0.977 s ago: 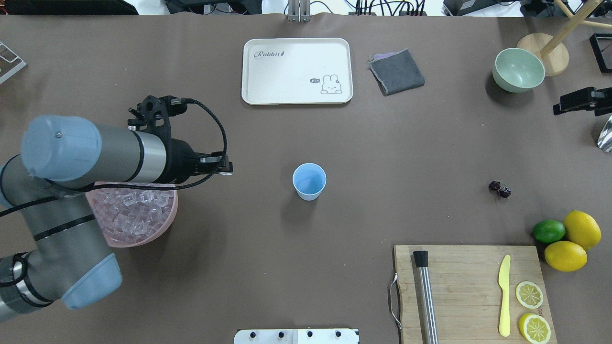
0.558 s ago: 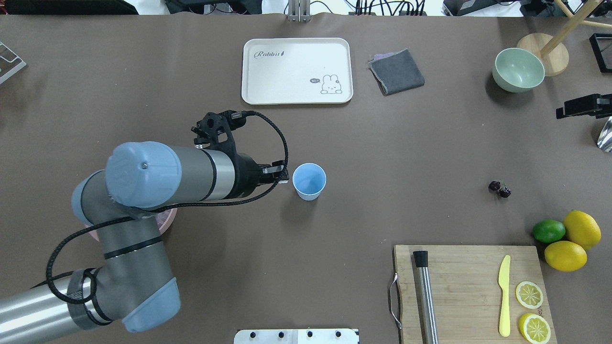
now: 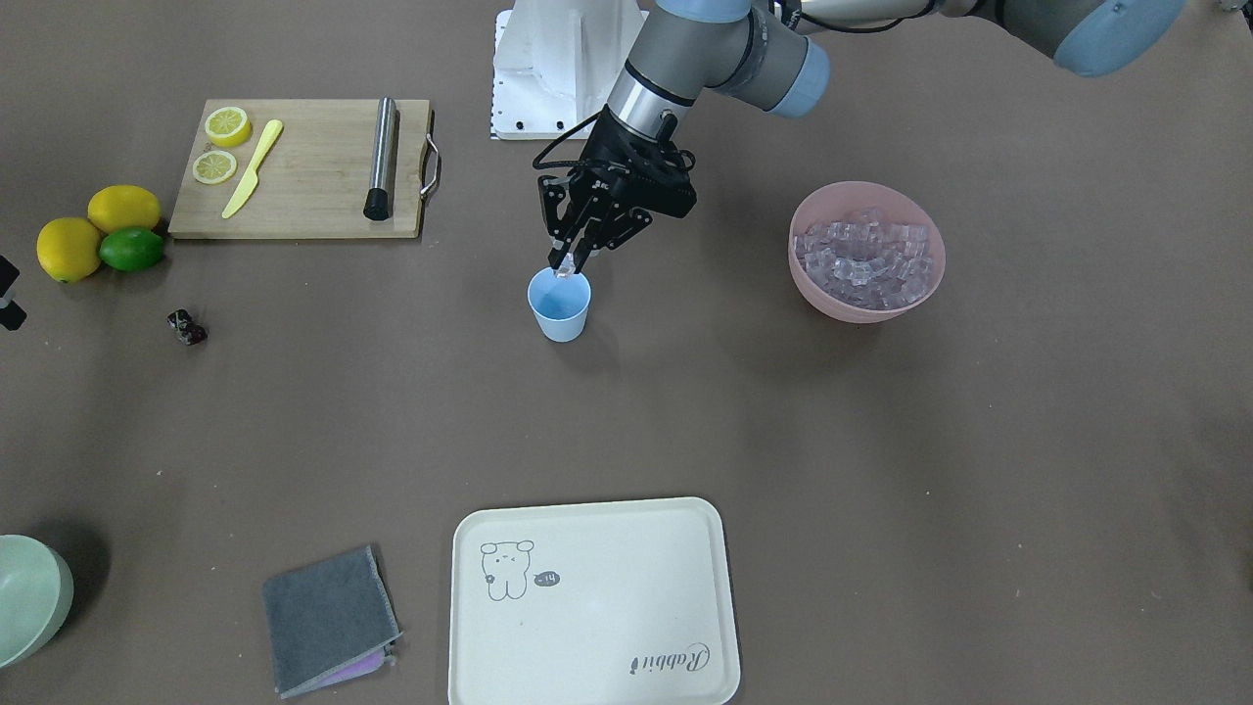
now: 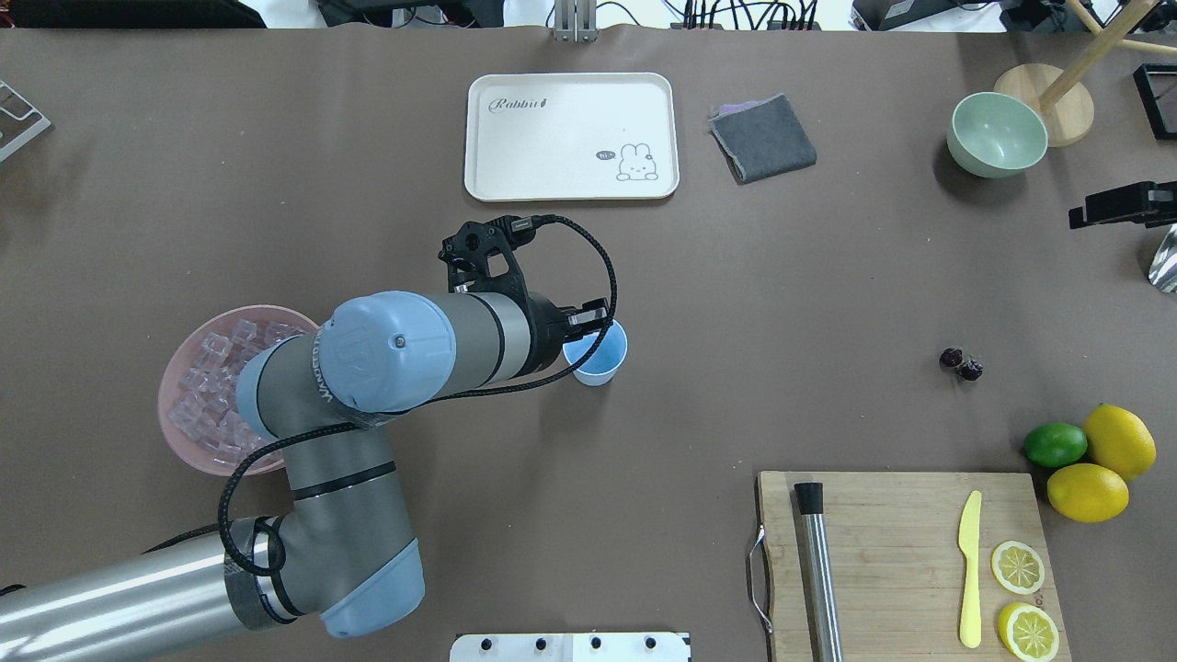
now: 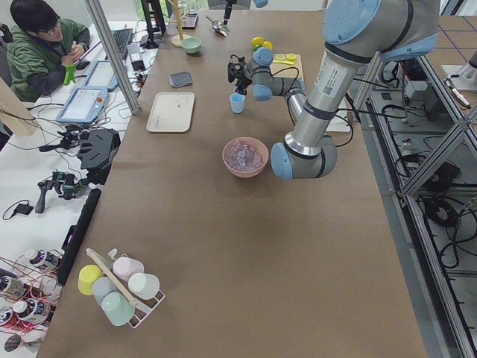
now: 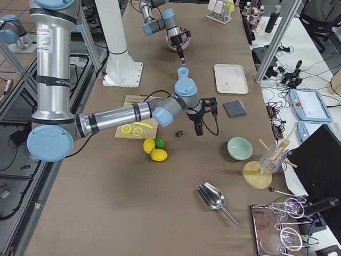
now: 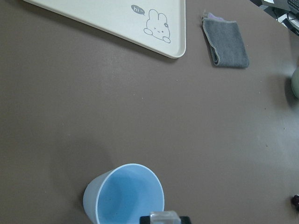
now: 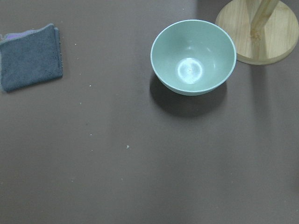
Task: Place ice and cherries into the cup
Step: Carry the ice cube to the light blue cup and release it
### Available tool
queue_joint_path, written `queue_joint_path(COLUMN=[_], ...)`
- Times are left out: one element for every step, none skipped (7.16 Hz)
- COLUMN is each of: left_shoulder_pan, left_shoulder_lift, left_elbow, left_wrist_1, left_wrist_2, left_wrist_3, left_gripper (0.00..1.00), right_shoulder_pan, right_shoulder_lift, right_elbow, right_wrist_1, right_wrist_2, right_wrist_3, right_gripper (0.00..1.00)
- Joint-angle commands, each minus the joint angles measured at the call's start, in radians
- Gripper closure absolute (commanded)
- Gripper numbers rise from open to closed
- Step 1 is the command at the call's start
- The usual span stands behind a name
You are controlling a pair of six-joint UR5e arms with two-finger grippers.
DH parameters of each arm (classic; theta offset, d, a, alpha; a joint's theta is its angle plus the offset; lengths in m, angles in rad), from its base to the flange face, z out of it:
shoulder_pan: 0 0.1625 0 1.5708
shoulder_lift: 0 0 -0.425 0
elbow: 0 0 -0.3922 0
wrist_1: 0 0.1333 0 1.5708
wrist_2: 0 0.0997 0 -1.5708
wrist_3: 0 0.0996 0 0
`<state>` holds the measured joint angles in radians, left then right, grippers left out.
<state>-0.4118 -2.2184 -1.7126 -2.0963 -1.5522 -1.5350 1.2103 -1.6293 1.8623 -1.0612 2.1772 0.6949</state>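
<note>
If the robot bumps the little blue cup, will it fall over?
Probably quite easily. The blue cup looks empty and thin-walled, so it is likely light. It stands on its narrower base, wider at the rim, so a knock from the left gripper near the top may tip or slide it.

The overhead camera sits high behind the robot and looks forward and down over the whole table (image 4: 368, 138), the tray (image 4: 570, 136) at its far side. The front-facing camera looks steeply down from across the table, so the same tabletop appears turned around: tray near, robot's base (image 3: 558, 69) far. The two side cameras stand high and well back at the table's left and right ends, each looking along its length. The left wrist camera hangs close above the cup (image 7: 124, 196), facing the tray's corner and the grey cloth (image 7: 226, 44). The right wrist camera looks down on the green bowl (image 8: 192, 56) and that same cloth.
</note>
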Motion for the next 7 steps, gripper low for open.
queue_joint_path(left_shoulder_pan=[0.008,0.018,0.021,0.019,0.016,0.005,-0.004], left_shoulder_lift=[-0.007,-0.026,-0.027,-0.027,-0.024,-0.003,0.056], left_elbow=[0.011,0.011,0.017,0.018,0.013,0.008,-0.051], left_wrist_1=[-0.001,-0.001,-0.002,-0.004,-0.002,0.001,0.004], left_wrist_2=[0.014,0.017,0.018,0.020,0.020,0.018,0.014], left_wrist_3=[-0.005,-0.055,-0.057,-0.056,-0.051,-0.031,0.090], left_gripper=[1.00,0.64,0.37,0.28,0.28,0.25,0.17], right_shoulder_pan=[0.000,0.000,0.000,0.000,0.000,-0.002,-0.002], right_shoulder_lift=[0.000,0.000,0.002,0.002,0.002,0.002,0.005], right_elbow=[0.000,0.000,0.000,0.000,0.001,0.001,0.001], right_wrist_1=[0.001,0.001,0.000,0.001,0.001,0.004,0.003], right_wrist_2=[0.000,-0.002,0.001,0.004,0.004,0.004,0.004], right_wrist_3=[0.001,0.002,0.002,0.002,0.000,0.000,0.000], right_gripper=[0.01,0.01,0.00,0.00,0.00,0.00,0.00])
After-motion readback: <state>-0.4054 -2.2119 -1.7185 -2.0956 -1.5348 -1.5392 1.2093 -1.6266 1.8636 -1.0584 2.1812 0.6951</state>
